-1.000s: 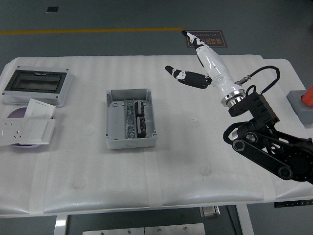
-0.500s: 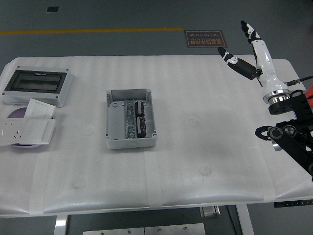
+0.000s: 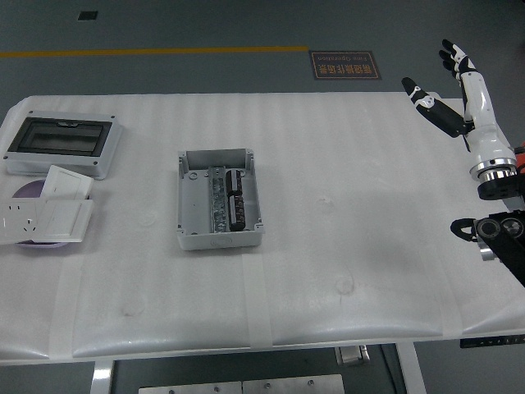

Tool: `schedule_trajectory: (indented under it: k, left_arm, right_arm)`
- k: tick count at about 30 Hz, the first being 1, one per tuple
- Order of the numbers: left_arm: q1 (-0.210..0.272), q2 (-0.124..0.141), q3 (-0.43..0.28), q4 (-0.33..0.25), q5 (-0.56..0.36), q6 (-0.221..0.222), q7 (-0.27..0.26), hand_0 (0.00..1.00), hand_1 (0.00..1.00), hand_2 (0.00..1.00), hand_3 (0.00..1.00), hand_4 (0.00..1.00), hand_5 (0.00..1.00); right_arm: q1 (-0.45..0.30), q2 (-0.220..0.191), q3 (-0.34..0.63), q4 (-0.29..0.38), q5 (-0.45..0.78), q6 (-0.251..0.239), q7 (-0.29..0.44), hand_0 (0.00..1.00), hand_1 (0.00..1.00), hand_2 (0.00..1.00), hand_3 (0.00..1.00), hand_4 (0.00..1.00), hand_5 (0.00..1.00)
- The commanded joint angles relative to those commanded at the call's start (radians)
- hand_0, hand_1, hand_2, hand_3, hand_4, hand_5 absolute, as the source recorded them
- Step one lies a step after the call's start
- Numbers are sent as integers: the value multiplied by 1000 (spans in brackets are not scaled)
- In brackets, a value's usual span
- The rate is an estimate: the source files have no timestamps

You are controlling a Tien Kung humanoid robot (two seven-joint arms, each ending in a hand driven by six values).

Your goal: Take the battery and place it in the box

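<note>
Change since earlier frames: Right hand [image 3: 461,103] has drawn back from above the table's middle to the far right edge, and nothing else on the table has shifted.
Table [image 3: 328,271]: wide white surface covered in ribbed, padded foam sheets, with soft seams where the strips meet and a few shallow dimples.
Right arm [image 3: 500,234]: black jointed links at the right edge, topped by a shiny metal wrist ring and a smooth white forearm shell.
Right hand: glossy white with black fingertips, raised upright above the table's far right corner; fingers straight and spread, thumb angled out to the left, holding nothing.
Enclosure lid [image 3: 62,144]: flat grey plastic rectangle with a dark window panel, lying at the far left.
Box [image 3: 220,201]: open grey plastic rectangular enclosure, left of the table's middle, with thin walls and rounded corner posts; well apart from the hand.
Wall sockets [image 3: 45,215]: flat white plastic plates, overlapping, lying at the left edge just in front of the enclosure lid.
Disc [image 3: 29,191]: round, pale purple, mostly hidden beneath the wall sockets.
Battery [image 3: 236,197]: dark, blocky shape lying inside the box, in its right half beside a strip of metal terminals; details too small to tell.
</note>
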State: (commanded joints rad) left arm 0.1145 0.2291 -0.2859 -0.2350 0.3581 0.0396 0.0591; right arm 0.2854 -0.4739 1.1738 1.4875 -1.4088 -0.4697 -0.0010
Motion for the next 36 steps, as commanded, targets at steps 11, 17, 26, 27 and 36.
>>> schedule_trajectory:
  k: [11, 17, 26, 27, 36]
  left_arm:
    - [13, -28, 12, 13, -29, 0, -3, 669, 674, 619, 649, 668, 369]
    - [8, -25, 2, 14, -20, 3, -4, 667, 674, 619, 648, 667, 365]
    - [15, -33, 27, 15, -36, 1, -2, 665, 673, 619, 647, 671, 367]
    - [15, -34, 26, 15, -35, 1, -3, 665, 673, 619, 647, 671, 367]
    - [18, -34, 4, 13, -25, 2, -2, 667, 674, 619, 644, 671, 359]
  right_arm:
    - [-19, 2, 63, 1, -259, 12, -134, 978, 939, 882, 947, 826, 517]
    - [-17, 3, 73, -10, -329, 25, -162, 977, 933, 880, 947, 830, 527]
    - [22, 2, 28, -16, -370, 52, -179, 982, 933, 869, 946, 817, 507]
    - [28, 3, 18, -17, -383, 55, -185, 982, 933, 869, 946, 817, 507]
    - [56, 24, -39, -31, -410, 76, -188, 984, 937, 863, 944, 812, 498]
